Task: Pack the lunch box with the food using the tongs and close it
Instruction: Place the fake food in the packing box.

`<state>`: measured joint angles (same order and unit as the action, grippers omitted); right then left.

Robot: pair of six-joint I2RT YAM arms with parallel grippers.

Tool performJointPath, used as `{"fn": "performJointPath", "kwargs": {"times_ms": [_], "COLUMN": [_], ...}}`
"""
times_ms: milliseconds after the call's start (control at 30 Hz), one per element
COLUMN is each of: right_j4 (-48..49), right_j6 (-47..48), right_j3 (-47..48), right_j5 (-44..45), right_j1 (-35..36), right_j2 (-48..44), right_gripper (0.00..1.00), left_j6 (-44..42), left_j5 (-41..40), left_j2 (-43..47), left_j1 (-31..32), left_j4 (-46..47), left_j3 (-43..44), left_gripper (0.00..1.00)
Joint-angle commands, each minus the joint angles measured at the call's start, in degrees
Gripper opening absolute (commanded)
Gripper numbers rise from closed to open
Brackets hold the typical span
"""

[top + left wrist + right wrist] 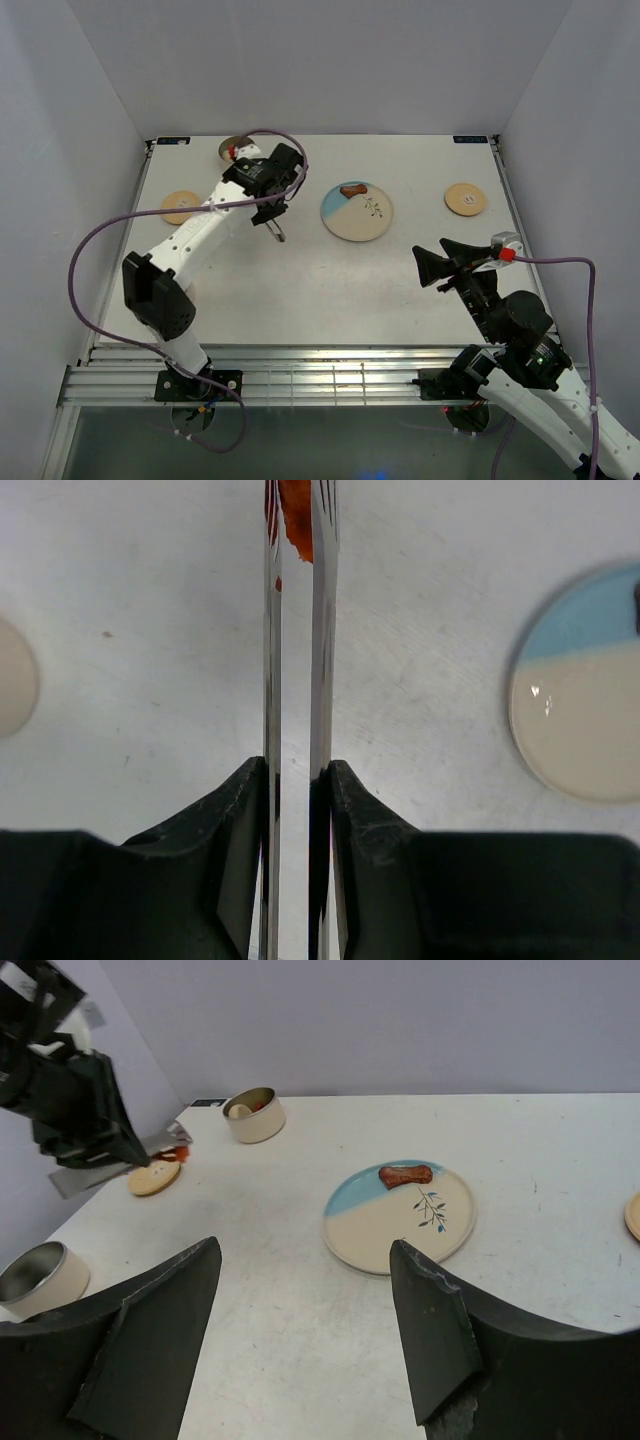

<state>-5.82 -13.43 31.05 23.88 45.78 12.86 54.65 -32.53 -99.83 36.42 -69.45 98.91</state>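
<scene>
My left gripper [297,772] clamps the tongs [322,660] pinching an orange-red piece [298,525] left of the plate [350,228], my right gripper [305,1250] gapes empty to its right.

On the tabletop [330,290] the plate [357,215] lies centrally with a piece of food [352,190] on its far side, my left hand [268,210] and the tongs [277,230] just left of it, a tin [235,148] behind them, the left lid [180,206] beyond my arm, the right lid [465,198] right of the plate.
</scene>
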Motion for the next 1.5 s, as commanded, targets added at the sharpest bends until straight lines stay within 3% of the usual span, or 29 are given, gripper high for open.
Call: {"fn": "performJointPath", "kwargs": {"times_ms": [0,300,467,667,1067,1467], "right_j4": [2.75,3.19,3.28,3.45,3.89,4.95], "right_j6": [0.60,0.60,0.77,0.95,1.04,1.57], "right_j3": [0.24,0.07,0.15,-0.20,-0.29,-0.81], "right_j5": [0.82,0.03,0.82,1.69,1.52,4.16], "right_j1": [0.19,0.19,0.19,0.19,0.19,0.19], "right_j2": [0.76,2.60,4.98,4.72,8.14,10.16], "right_gripper": [0.74,0.74,0.74,0.74,0.74,0.74], "left_j6": [12.59,21.81,19.79,22.77,31.03,34.46], "left_j5": [-7.55,-5.17,-4.56,-6.92,-5.08,-3.33], "left_j2": [8.85,31.68,37.07,47.07,57.63,62.30], "left_j1": [-1.35,-9.44,-14.27,-17.17,-17.88,-17.97], "left_j4": [-11.05,-11.06,-11.15,-11.15,-11.15,-11.06], "left_j3": [-1.96,-18.39,-21.65,-31.66,-42.04,-47.76], "left_gripper": [0.00,0.00,0.00,0.00,0.00,0.00]}}
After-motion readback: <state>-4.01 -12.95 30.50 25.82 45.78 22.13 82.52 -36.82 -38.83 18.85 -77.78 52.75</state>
